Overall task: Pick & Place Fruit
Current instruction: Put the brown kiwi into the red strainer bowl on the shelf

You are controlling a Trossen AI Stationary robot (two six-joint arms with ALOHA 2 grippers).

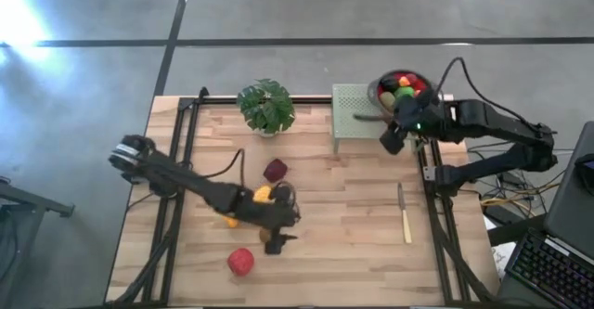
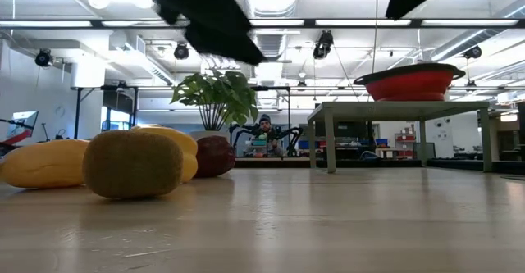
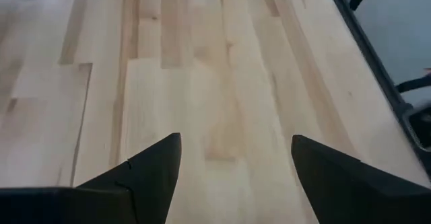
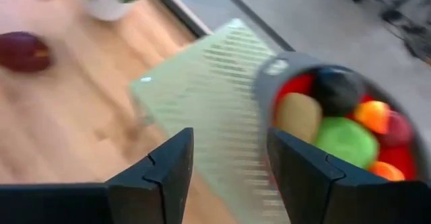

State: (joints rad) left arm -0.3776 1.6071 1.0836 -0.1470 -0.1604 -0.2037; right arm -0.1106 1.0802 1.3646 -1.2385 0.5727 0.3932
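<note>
- I am hovering my left gripper (image 1: 278,242), fingers apart and empty, over bare table (image 1: 353,253) beside the loose fruit (image 1: 241,261).
- My right gripper (image 4: 229,177), open and empty, is hanging near the filled bowl (image 1: 401,86).
- Next, I judge, I am needing to line up on one fruit.

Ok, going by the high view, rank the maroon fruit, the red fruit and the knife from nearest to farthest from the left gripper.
From the left gripper:
1. Red fruit, just beside it, toward the table's near edge.
2. Maroon fruit, toward the plant side.
3. Knife, far across on the right arm's side.
</note>
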